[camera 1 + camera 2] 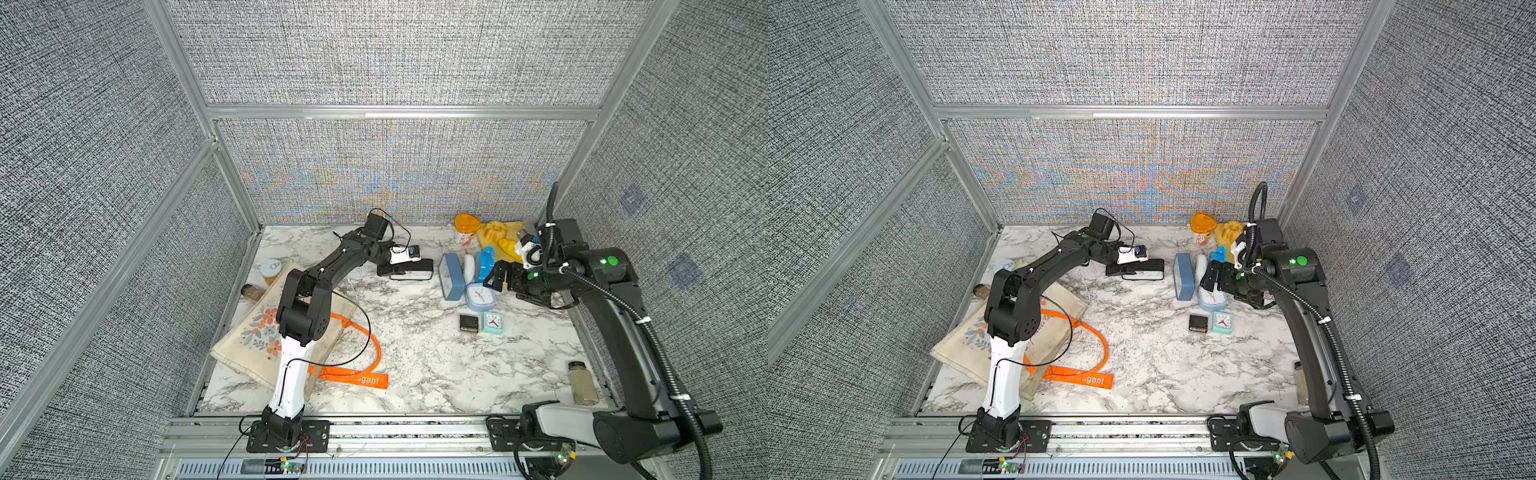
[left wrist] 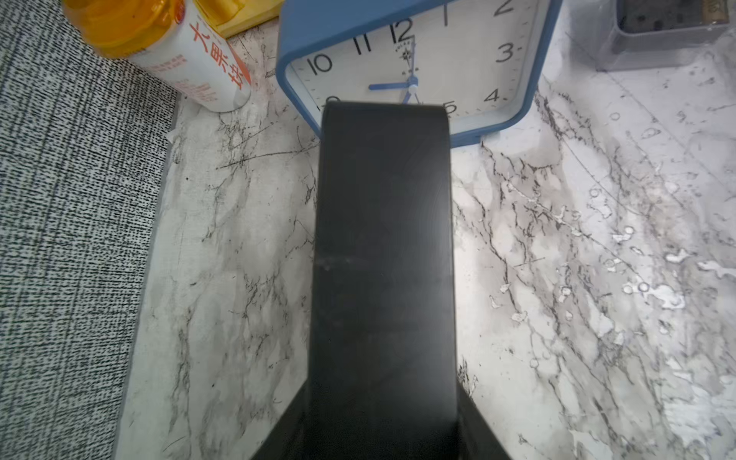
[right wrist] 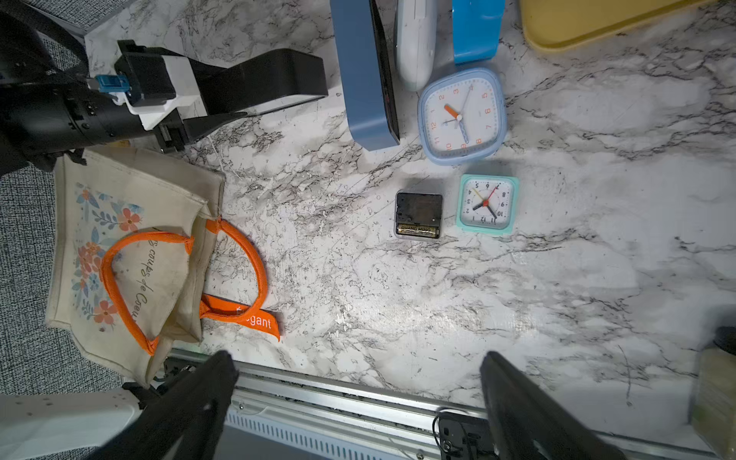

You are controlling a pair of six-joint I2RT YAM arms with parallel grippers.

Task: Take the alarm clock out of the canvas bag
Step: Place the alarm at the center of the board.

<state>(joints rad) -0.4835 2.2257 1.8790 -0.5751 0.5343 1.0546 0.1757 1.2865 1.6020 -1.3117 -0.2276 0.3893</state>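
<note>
The left gripper [image 1: 395, 269] is clamped partway closed on the near end of a flat black block [image 2: 382, 259], with a finger showing on either side of it in the left wrist view. Whether the block rests on the table [image 1: 415, 365] or hangs just above it cannot be told. Just past its far end a big blue clock [image 2: 418, 59] stands upright, with an orange-capped bottle [image 2: 171, 44] near it by the back wall.

The right gripper [image 3: 356, 358] is spread wide and holds nothing. It hangs over a pale blue clock [image 3: 462, 115] lying face up, with a small mint clock [image 3: 486, 204] and a black clock mechanism [image 3: 418, 215] close by.

The canvas bag [image 3: 119, 247] lies flat at the table's left front — well apart from the block. Its orange handles [image 3: 255, 263] and tag [image 1: 365, 379] trail onto the marble.
</note>
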